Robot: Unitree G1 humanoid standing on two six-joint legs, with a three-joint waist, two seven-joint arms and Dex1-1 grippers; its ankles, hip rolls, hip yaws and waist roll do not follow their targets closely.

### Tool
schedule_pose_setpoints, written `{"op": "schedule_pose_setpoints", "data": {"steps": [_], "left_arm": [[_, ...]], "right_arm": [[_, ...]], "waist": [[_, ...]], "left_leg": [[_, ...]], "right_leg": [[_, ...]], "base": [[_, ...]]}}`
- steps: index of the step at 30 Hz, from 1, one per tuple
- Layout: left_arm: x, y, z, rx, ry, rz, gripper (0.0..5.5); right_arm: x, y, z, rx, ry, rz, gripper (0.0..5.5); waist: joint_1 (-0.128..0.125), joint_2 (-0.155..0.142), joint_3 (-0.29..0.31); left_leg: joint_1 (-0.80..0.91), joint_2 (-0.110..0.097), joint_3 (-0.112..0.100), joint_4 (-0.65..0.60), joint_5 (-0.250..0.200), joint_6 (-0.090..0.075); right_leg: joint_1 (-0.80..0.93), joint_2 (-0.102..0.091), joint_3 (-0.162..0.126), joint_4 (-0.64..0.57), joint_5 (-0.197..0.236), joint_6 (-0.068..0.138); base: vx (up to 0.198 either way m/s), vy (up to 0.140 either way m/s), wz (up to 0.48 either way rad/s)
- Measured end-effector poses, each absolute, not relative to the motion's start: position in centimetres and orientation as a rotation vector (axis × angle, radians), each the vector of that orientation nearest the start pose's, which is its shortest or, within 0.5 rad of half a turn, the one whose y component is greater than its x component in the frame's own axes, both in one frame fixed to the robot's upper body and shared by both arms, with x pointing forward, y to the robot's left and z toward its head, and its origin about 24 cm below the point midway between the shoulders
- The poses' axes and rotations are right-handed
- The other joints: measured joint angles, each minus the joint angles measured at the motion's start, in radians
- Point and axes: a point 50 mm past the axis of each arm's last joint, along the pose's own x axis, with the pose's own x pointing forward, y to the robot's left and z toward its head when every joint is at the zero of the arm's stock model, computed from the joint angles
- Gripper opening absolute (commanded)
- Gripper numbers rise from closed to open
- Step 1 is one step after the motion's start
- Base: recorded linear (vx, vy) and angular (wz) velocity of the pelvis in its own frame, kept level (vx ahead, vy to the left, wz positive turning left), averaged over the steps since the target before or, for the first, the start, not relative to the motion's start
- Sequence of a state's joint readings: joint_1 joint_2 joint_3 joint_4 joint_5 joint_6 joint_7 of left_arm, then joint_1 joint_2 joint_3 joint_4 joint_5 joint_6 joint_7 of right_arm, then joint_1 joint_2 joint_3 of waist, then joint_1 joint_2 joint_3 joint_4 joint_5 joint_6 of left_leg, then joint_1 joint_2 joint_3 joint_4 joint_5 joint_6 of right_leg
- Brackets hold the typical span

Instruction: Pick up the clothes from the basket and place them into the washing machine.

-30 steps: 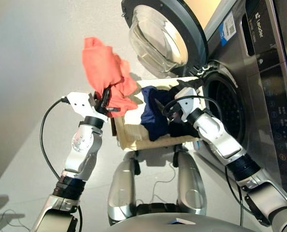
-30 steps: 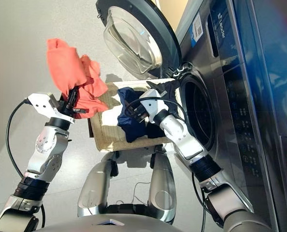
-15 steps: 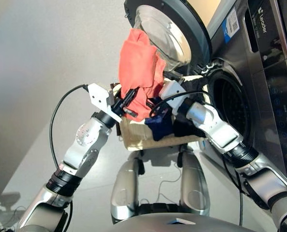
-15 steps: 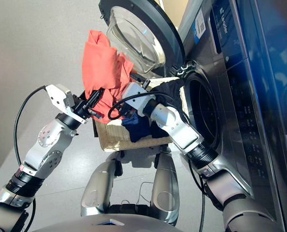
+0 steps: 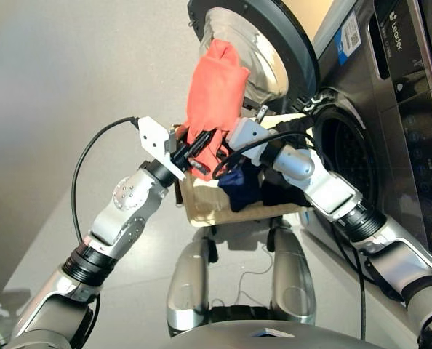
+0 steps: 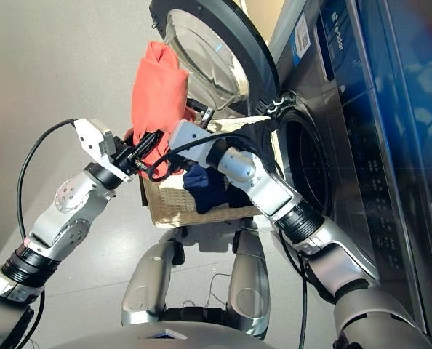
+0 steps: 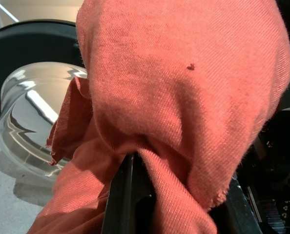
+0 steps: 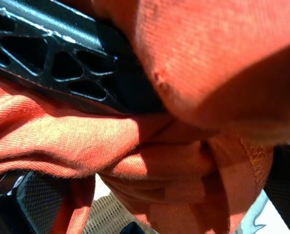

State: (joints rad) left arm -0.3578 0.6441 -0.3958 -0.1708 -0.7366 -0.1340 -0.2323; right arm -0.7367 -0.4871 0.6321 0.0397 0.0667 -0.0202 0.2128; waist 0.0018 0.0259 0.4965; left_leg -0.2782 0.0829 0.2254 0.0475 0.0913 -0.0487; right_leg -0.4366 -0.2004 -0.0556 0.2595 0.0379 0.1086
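Note:
My left gripper (image 5: pixel 200 145) is shut on the coral-red garment (image 5: pixel 216 83) and holds it up over the basket (image 5: pixel 201 211), in front of the washing machine's (image 5: pixel 398 123) open glass door (image 5: pixel 263 43). The cloth stands bunched above the fingers and drapes over them in the left wrist view (image 7: pixel 184 87). My right gripper (image 5: pixel 227 147) is pressed against the same garment from the right. It is open, with red cloth (image 8: pixel 174 161) between its fingers. A navy garment (image 5: pixel 239 190) and a black garment (image 5: pixel 281 193) lie in the basket. The drum opening (image 5: pixel 343 156) is dark.
The open door hangs just behind the raised garment. The basket sits on the floor right beside the machine's front. Grey floor (image 5: pixel 70 87) spreads out to the left. Black cables (image 5: pixel 85 167) loop off both wrists.
My left arm has swung the coral-red garment right, in front of the door. My right gripper has risen from the navy garment in the basket to the red cloth.

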Motion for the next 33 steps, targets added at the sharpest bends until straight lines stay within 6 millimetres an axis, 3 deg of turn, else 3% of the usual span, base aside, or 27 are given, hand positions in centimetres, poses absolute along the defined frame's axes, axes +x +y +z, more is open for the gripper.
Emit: {"op": "schedule_pose_setpoints", "data": {"steps": [15,16,17,18,21,23,24,33], "left_arm": [[28.1,12.8,15.6,-0.017,-0.310,-0.772,0.00],[28.1,12.9,15.6,-0.004,-0.304,-0.778,0.00],[28.2,12.9,15.7,0.009,-0.302,-0.785,0.00],[28.2,12.9,15.7,0.018,-0.297,-0.791,0.00],[28.4,13.1,16.0,0.030,-0.302,-0.792,0.00],[28.5,13.4,16.2,0.054,-0.299,-0.788,2.18],[28.6,13.5,16.2,0.057,-0.298,-0.786,5.50],[28.5,12.9,15.7,0.077,-0.290,-0.810,5.50]], "right_arm": [[30.9,-5.0,17.3,-0.714,-0.472,0.822,5.50],[30.9,-5.0,17.3,-0.714,-0.470,0.824,2.59],[30.8,-4.9,17.1,-0.717,-0.467,0.834,2.01],[30.7,-4.7,16.9,-0.721,-0.462,0.846,0.00],[30.7,-4.7,16.7,-0.727,-0.457,0.845,0.00],[30.7,-4.9,16.7,-0.728,-0.457,0.836,0.00],[30.7,-4.9,16.7,-0.726,-0.460,0.827,0.00],[30.8,-4.9,16.9,-0.688,-0.460,0.812,0.00]], "waist": [[0.000,0.001,0.000],[0.000,0.001,0.000],[0.000,0.001,0.000],[0.000,0.002,0.000],[0.000,0.006,0.000],[-0.002,0.007,-0.001],[-0.001,0.008,-0.001],[-0.001,0.008,-0.001]], "left_leg": [[-0.002,0.000,-0.002,0.000,0.000,0.000],[-0.002,0.000,-0.002,0.000,0.000,0.000],[-0.002,0.000,-0.002,0.000,0.000,0.000],[-0.002,0.000,-0.002,0.000,0.000,0.000],[-0.002,0.000,-0.002,-0.001,0.000,0.000],[-0.002,0.000,-0.001,-0.001,0.000,0.000],[-0.002,0.000,-0.001,-0.001,0.000,0.000],[-0.002,0.000,-0.001,-0.001,0.000,0.000]], "right_leg": [[0.001,0.000,-0.002,-0.001,0.000,0.000],[0.001,0.000,-0.002,-0.002,0.000,0.000],[0.001,0.000,-0.002,-0.002,0.000,0.000],[0.001,0.000,-0.002,-0.002,0.000,0.000],[0.000,0.000,-0.002,-0.003,0.000,0.000],[0.000,0.000,-0.002,-0.003,0.000,0.000],[0.000,0.000,-0.002,-0.003,0.000,0.000],[0.000,0.000,-0.002,-0.004,0.000,0.000]], "base": [[0.000,0.000,0.000],[0.000,0.000,0.000],[0.000,0.000,0.000],[0.000,0.000,0.000],[0.000,0.000,0.000],[0.000,0.000,0.000],[0.000,0.000,0.000],[0.000,0.000,0.000]]}}
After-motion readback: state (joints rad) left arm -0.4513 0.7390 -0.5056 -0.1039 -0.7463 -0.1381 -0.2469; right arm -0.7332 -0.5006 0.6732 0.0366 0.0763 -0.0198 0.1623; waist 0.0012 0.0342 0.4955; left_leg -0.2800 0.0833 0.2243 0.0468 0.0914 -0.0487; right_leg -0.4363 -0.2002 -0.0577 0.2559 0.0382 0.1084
